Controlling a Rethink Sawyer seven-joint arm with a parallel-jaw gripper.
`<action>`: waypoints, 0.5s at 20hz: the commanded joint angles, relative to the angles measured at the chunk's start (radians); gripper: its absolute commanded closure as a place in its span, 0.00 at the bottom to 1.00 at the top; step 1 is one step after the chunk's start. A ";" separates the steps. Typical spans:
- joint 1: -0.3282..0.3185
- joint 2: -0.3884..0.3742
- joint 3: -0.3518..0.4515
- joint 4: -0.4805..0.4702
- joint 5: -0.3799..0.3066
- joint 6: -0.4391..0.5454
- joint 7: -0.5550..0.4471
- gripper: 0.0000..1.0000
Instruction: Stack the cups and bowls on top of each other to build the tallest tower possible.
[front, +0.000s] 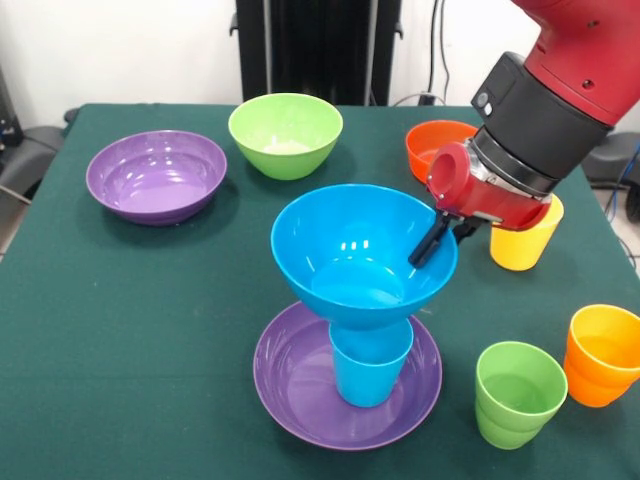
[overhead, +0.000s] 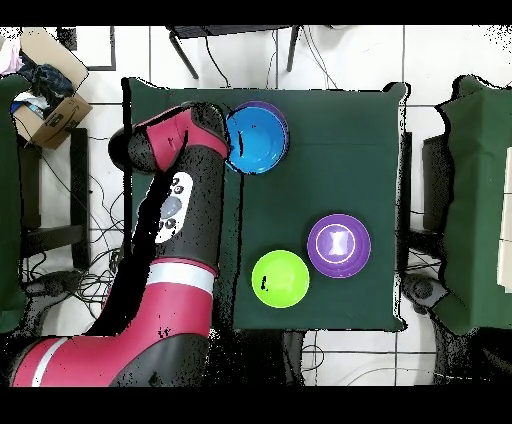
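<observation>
The red and black arm (front: 560, 90) comes in from the upper right of the front view and reaches down over the green surface (front: 130, 320). In the overhead view it sweeps up from the bottom left and ends at the blue bowl's rim.

The tower (front: 355, 330) stands near the front edge in the front view. Its base is a wide purple bowl (front: 300, 385), in which a blue cup (front: 370, 370) stands upright. Above that cup the hand holds the deep blue bowl (front: 350, 250), upright and opening upward.

The hand (front: 440, 238) is at the blue bowl's right rim, with one dark finger (front: 430, 243) reaching down inside the bowl. It appears to pinch the rim, though the outer finger is hidden behind the wall.

A second purple bowl (front: 155, 175) sits far left, well apart from the tower. A light green bowl (front: 285, 135) stands behind and to its right. A smaller orange bowl (front: 435, 145) is partly hidden by the arm.

A yellow cup (front: 525, 240) stands just under the wrist. An orange cup (front: 602, 352) and a green cup (front: 518, 392) stand at the right, near each other.
</observation>
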 joint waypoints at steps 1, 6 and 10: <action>0.012 -0.026 0.068 0.073 -0.014 -0.054 0.068 1.00; 0.011 -0.019 0.072 0.057 -0.012 -0.055 0.065 1.00; 0.010 -0.023 0.079 0.061 -0.006 -0.064 0.069 1.00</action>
